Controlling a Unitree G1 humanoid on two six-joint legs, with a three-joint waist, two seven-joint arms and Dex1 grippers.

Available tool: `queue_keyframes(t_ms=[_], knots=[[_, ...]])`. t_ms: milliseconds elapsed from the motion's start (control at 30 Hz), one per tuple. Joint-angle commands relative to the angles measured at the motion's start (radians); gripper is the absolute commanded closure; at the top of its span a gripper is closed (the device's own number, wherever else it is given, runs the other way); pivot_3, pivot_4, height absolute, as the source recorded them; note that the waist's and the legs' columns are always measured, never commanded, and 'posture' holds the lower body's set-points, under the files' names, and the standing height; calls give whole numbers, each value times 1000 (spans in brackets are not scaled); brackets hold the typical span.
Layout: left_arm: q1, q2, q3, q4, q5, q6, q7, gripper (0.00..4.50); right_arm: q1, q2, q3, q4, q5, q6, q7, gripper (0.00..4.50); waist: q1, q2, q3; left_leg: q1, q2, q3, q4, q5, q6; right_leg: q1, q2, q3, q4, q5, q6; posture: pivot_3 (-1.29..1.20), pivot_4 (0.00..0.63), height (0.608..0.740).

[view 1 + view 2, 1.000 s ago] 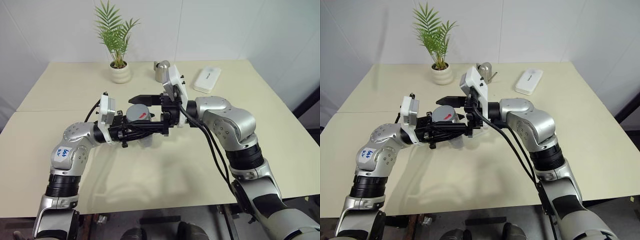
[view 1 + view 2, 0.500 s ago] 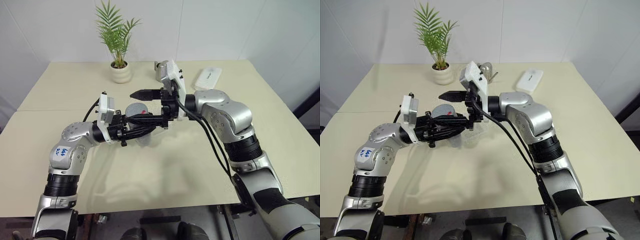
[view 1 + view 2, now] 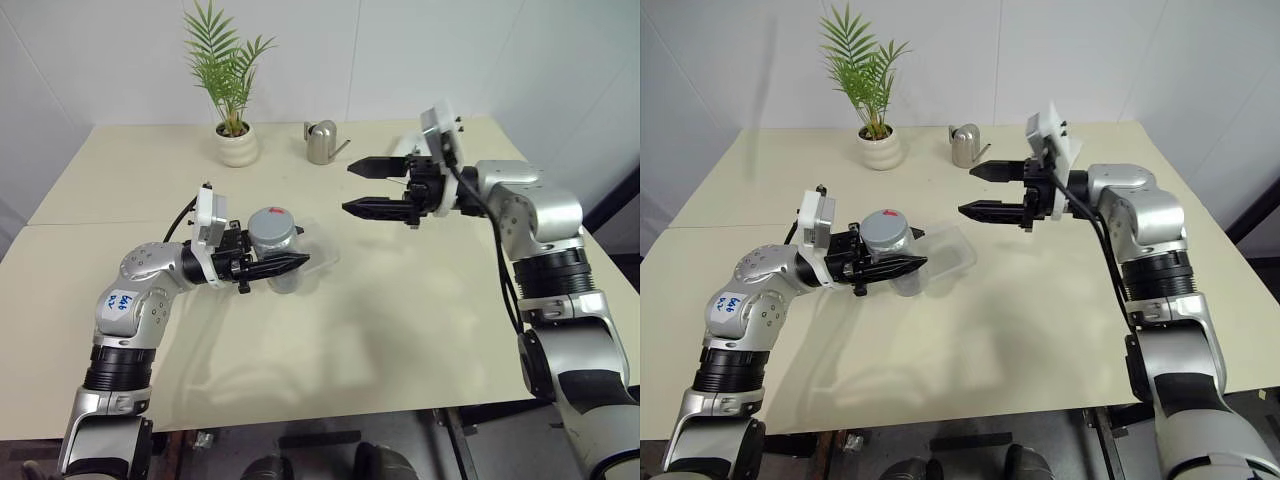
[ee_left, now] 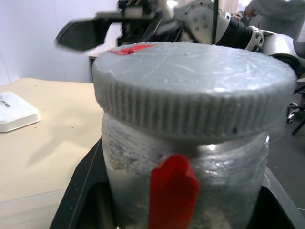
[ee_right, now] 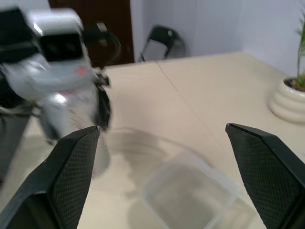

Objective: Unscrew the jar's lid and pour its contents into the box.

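Compared with the frame one second earlier, the right gripper point(image 3: 375, 188) is withdrawn from the lid point(image 3: 274, 220) toward the robot's right and is now held well apart from it, above the table point(image 3: 420, 300), with its jaws spread wide and nothing between them. The left arm is unchanged in position.

The jar point(image 3: 278, 250) is clamped upright between the closed fingers of the left gripper point(image 3: 285, 264), above the table near its middle. In the left wrist view the grey lid is seen seated fully on the jar's neck, with its red mark point(image 4: 128, 48) on top and a second red mark on the jar wall. The lid is therefore judged not yet removed; whether it is already loosened cannot be told.

The clear box point(image 3: 945, 255) lies on the table just beside the jar, on the robot's right, and appears empty. The contents are seen only faintly at the jar's bottom.

Remaining steps, as judged: lid removal, then tilting of the jar over the box.
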Motion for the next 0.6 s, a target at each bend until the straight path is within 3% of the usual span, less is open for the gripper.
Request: queue_keyframes(t_ms=[33, 200, 367, 600], knots=[[-1, 18, 8, -41, -7, -4, -2, 2397, 17, 43, 7, -149, 31, 53, -51, 56, -1, 0, 0, 0, 0, 0, 0, 0, 0, 0, 0, 0, 0, 0, 0, 0, 150, 740], [-9, 18, 0, -30, 4, -11, -8, 2397, 33, 156, 8, -304, 82, 193, -210, 56, 0, 0, 0, 0, 1, -1, 1, 0, 0, 0, 0, 1, 1, 0, -1, 0, 150, 740], [-21, 11, -6, -25, 9, -17, -2, 2397, 64, 198, 62, -432, 89, 250, -267, 56, 11, 0, 0, 0, 0, -1, 1, 0, 0, 0, 0, 0, 0, 0, -1, 0, 150, 740], [-7, 11, -19, -33, 9, -10, -9, 2397, 61, 235, 127, -375, 33, 218, -294, 56, 9, 0, 0, 0, 0, -1, 1, 0, 0, 0, 0, 0, 1, 0, -1, 0, 150, 740]])
